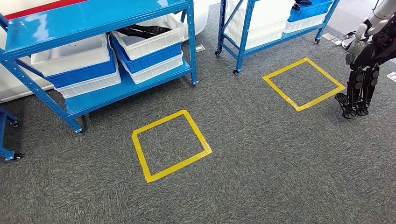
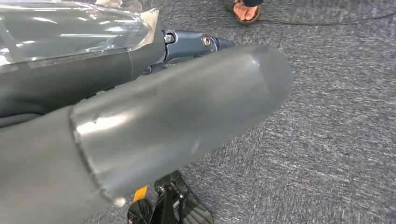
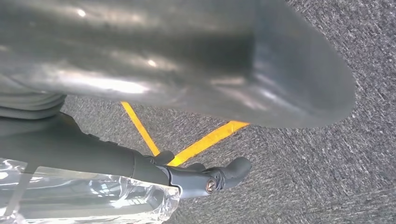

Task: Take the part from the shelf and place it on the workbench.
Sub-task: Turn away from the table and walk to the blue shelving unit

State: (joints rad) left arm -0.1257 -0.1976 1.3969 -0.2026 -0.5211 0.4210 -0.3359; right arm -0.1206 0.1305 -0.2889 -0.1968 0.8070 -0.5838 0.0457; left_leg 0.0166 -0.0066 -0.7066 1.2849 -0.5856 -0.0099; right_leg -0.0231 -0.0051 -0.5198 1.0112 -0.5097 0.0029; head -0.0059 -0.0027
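Right hand (image 3: 187, 60) hanging over grey carpet (image 3: 317, 177), thumb and dark fingers (image 3: 201, 179) apart, holding nothing. Left hand (image 2: 163, 121) likewise, fingers (image 2: 191, 44) straight beside the thumb, gripping nothing. Dark part (image 1: 140, 31) lying in 1 white bin (image 1: 154, 45) on the blue shelf (image 1: 192, 46), well away from both hands.

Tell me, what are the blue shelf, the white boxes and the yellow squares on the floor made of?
Blue shelf: probably painted metal, smooth and slightly glossy. White boxes: likely hard plastic, with molded rims. Yellow squares: look like stuck-on tape, flat strips overlapping at corners, on gray carpet.
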